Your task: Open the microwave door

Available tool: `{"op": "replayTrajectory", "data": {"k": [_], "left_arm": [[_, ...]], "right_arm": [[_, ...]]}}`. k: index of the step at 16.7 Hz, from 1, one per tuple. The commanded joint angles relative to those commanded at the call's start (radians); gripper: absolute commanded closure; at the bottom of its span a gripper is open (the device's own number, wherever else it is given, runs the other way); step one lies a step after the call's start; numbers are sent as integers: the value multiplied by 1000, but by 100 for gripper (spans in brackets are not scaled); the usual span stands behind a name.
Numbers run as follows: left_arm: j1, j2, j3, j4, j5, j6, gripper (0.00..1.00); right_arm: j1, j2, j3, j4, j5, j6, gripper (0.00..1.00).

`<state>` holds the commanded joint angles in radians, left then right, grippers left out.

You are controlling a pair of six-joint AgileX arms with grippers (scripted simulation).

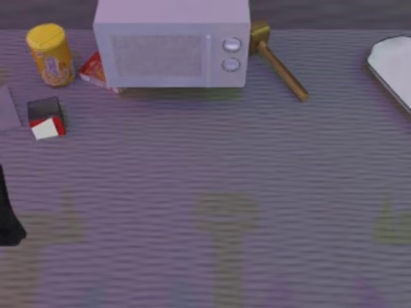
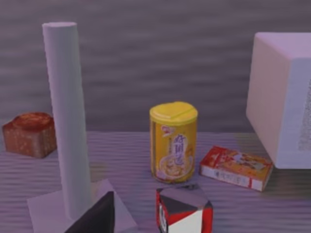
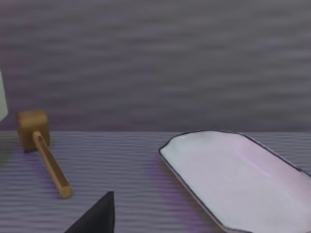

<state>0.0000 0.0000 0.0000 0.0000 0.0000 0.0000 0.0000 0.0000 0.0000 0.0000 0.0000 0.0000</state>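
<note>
— Where's the microwave (image 1: 172, 43)?
— At the table's far edge, its door (image 1: 157, 56) flat against the front.
— What's nearby?
— On its left, a yellow can (image 1: 50, 54), a red packet (image 1: 96, 69) touching its corner, and a small red-and-white box (image 1: 45, 119). On its right, a wooden mallet (image 1: 276, 58), then a white tray (image 1: 393, 67).
— The claws?
— Left arm (image 1: 9, 215) at the left edge; I cannot tell either claw's opening or hold.

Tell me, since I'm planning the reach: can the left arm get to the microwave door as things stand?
Probably yes. The microwave door faces bare table. The yellow can and red carton stand left of it, not in front.
</note>
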Motion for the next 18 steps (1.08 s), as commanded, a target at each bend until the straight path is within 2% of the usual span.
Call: {"op": "replayTrajectory", "data": {"k": [4,8,13,18], "left_arm": [[-7,24,25,-14,-1,-5,0],[-46,180,187,-110,-15,-34,0],[-131,545,549,-334,-55,-101,0],[-243,1031,1023,-625,-113,-193,0]], "right_arm": [[0,0,0,0,0,0,0],[0,0,0,0,0,0,0],[0,0,0,0,0,0,0],[0,0,0,0,0,0,0]]}}
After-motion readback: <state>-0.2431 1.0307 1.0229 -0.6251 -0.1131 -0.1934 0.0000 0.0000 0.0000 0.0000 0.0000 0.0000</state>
